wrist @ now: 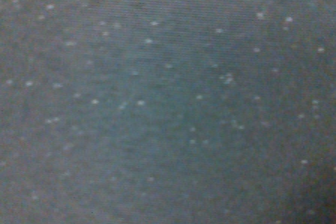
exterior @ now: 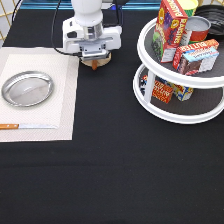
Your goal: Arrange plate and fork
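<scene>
The pincer [exterior: 95,59] sits low over the tabletop [exterior: 115,165] near the exterior view's top, directly above a round wooden coaster [exterior: 96,62] whose edge peeks out beneath it. The hand's white body hides the fingers, but the pincer is released; I cannot tell whether it touches the coaster.

The plate [exterior: 27,89] lies well apart from the pincer, toward the exterior view's left and lower, resting flat on a pale placemat [exterior: 62,100]. The mat's right edge runs just beside the pincer.

Further below the plate, at the mat's lower edge, lies a utensil [exterior: 27,126] with an orange-brown handle and a pale metal end; it is a knife.

Toward the exterior view's right of the pincer stands a white two-tier turntable [exterior: 150,100] loaded with boxes and cans.

The wrist view shows only dark speckled cloth [wrist: 168,112] from close by.
</scene>
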Robot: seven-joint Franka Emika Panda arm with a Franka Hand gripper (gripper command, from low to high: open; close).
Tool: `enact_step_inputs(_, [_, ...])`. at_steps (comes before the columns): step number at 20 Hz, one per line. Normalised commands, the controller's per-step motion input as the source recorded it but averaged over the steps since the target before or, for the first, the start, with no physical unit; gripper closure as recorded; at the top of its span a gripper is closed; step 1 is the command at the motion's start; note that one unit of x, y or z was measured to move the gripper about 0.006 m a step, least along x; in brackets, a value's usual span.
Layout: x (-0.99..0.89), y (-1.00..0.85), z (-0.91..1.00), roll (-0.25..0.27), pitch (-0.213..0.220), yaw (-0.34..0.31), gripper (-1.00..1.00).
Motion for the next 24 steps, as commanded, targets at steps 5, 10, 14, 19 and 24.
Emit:
enact_step_inputs(5, [-0.31, 0.1, -0.34, -0.093, -0.092, 0.04, -1.0])
enact_step_inputs(10, [-0.33, 0.11, -0.25, -0.13, -0.088, 0.024, -1.0])
enact_step_inputs(14, [-0.27, 0.2, -0.15, -0.153, -0.087, 0.027, 1.0])
enact_step_inputs(19, [-0.09, 0.27, -0.09, -0.16, -0.091, 0.069, 1.0])
enact_step_inputs(24, [-0.02, 0.2, 0.0, -0.103, -0.058, 0.096, 1.0])
